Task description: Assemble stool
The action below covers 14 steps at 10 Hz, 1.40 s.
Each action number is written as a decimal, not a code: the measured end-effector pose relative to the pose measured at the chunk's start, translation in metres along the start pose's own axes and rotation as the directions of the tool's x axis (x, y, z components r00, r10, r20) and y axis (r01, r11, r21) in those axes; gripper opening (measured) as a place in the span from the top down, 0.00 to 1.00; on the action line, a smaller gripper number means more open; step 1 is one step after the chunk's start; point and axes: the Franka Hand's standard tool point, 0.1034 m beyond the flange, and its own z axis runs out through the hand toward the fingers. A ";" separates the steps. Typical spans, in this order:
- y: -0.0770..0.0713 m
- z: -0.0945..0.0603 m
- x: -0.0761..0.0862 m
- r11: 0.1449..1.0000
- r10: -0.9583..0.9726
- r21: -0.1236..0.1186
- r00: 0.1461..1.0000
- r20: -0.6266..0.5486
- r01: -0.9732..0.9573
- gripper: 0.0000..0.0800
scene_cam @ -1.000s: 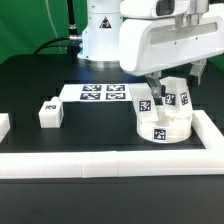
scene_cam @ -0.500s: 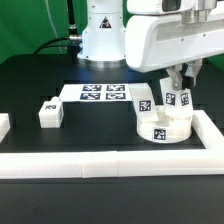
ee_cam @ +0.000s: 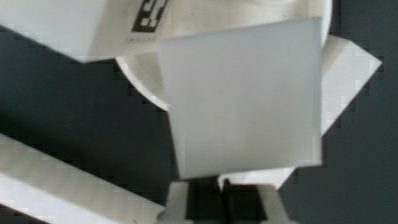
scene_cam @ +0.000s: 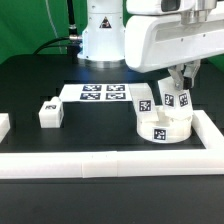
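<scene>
The stool's round white seat (scene_cam: 163, 128) lies at the exterior view's right, inside the corner of the border rails. Two tagged legs, one (scene_cam: 145, 103) and another (scene_cam: 176, 98), stand upright in it. A third leg (scene_cam: 48, 113) lies loose at the exterior view's left. My gripper (scene_cam: 179, 76) hangs just above the right-hand standing leg, shut, with nothing between its fingers. In the wrist view the gripper (ee_cam: 228, 200) shows its dark fingers pressed together, apart from the broad white leg (ee_cam: 249, 95) beyond them. The seat's rim (ee_cam: 143, 85) curves beside that leg.
The marker board (scene_cam: 100, 93) lies flat behind the seat toward the middle. White border rails run along the front (scene_cam: 110, 161) and the right side (scene_cam: 210, 130); a short rail end (scene_cam: 3, 125) shows at the left. The arm's base (scene_cam: 100, 35) stands behind.
The hand has shifted slightly to the exterior view's right. Its jaws went from wide open to shut. The right-hand standing leg tilted slightly; the other legs and seat stayed put.
</scene>
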 end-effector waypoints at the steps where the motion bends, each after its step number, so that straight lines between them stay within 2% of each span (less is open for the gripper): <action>1: -0.002 -0.002 0.001 1.000 -0.005 0.000 1.000 -0.002 0.005 0.99; 2: -0.003 -0.002 0.002 1.000 -0.003 0.000 1.000 -0.004 0.003 0.84; 3: -0.003 -0.003 0.003 1.000 -0.001 0.000 1.000 -0.005 0.001 0.84; 4: -0.003 -0.003 0.003 1.000 0.001 0.000 1.000 -0.005 -0.001 0.60; 5: -0.003 -0.002 0.002 1.000 0.006 0.000 1.000 -0.004 -0.006 0.60; 6: -0.004 -0.001 0.001 1.000 0.020 0.002 1.000 -0.002 -0.020 0.32; 7: -0.006 0.001 -0.001 1.000 0.020 0.003 1.000 0.002 -0.020 0.22; 13: -0.008 0.016 -0.021 0.999 0.032 0.002 0.999 0.019 -0.032 0.19; 14: -0.009 0.017 -0.022 0.999 0.040 0.001 0.999 0.019 -0.040 0.32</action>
